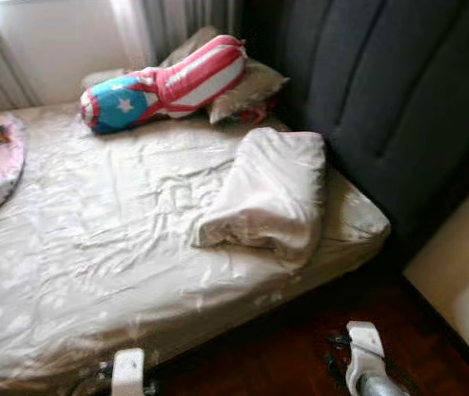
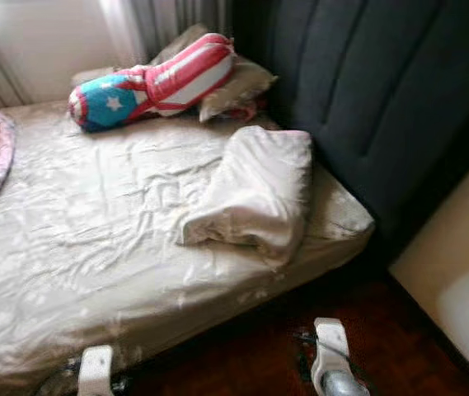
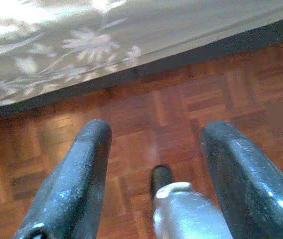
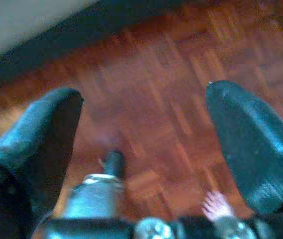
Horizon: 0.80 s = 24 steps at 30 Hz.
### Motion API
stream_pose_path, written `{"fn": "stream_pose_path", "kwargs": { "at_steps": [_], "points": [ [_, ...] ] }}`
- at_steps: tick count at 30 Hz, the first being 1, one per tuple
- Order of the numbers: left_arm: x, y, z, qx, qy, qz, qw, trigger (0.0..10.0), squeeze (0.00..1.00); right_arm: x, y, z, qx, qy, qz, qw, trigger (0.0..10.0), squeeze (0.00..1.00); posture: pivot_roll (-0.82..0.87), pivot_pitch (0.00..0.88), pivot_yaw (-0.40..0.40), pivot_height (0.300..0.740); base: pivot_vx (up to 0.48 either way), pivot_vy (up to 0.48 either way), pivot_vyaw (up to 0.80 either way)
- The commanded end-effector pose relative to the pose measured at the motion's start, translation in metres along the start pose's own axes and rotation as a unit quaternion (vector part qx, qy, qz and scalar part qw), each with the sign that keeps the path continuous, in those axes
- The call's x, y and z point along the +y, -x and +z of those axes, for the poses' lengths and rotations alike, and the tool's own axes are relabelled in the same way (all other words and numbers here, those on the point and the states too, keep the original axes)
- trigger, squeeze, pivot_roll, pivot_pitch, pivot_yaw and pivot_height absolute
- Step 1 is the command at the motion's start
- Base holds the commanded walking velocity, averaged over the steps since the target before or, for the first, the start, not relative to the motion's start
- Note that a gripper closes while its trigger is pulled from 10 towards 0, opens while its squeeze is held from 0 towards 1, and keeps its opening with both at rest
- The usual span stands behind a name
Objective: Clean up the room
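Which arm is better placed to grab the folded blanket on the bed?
Right, probably. The blanket lies on the bed's right side by the headboard, nearer the right claw. Both claws hang open over the floor; the left claw would have to reach across.

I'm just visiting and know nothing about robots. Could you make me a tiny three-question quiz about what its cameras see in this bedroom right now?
1. True or false: the folded blanket lies on the bed next to the dark headboard.
2. Which colours are on the long bolster pillow? A) green and yellow B) red, white and blue C) plain black
3. Fill in: both the left claw and the right claw hang over the wooden ____ beside the bed, holding nothing.

Key: 1 true; 2 B; 3 floor.
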<state>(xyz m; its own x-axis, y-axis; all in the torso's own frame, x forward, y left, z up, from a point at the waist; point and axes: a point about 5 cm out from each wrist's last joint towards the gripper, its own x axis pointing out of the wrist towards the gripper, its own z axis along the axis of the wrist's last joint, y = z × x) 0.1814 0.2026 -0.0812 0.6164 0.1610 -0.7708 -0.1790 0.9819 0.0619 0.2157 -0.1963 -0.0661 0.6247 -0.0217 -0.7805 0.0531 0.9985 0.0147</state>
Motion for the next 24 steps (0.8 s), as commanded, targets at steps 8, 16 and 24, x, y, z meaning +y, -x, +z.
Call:
{"fn": "stream_pose_path", "kwargs": {
  "at_steps": [8,16,24],
  "points": [
    [-0.0050,-0.0009,0.0030,-0.001,0.003,-0.007,1.000,10.0,0.00,-0.0090,0.0022,-0.0066,0.007,-0.001,-0.012,1.000,10.0,0.00,-0.03,0.000,-0.024,0.719,0.317,0.000,0.00],
    [-0.0050,-0.0008,0.0024,0.000,0.002,-0.008,1.000,10.0,0.00,-0.0091,0.0023,-0.0072,0.008,0.003,-0.012,1.000,10.0,0.00,-0.03,0.000,-0.024,0.719,0.318,0.000,0.00],
    [-0.0046,-0.0010,0.0031,0.000,0.002,-0.006,1.000,10.0,0.00,-0.0092,0.0021,-0.0055,0.006,0.014,-0.013,1.000,10.0,0.00,-0.03,0.000,-0.026,0.719,0.284,0.000,0.10]
  ]
}}
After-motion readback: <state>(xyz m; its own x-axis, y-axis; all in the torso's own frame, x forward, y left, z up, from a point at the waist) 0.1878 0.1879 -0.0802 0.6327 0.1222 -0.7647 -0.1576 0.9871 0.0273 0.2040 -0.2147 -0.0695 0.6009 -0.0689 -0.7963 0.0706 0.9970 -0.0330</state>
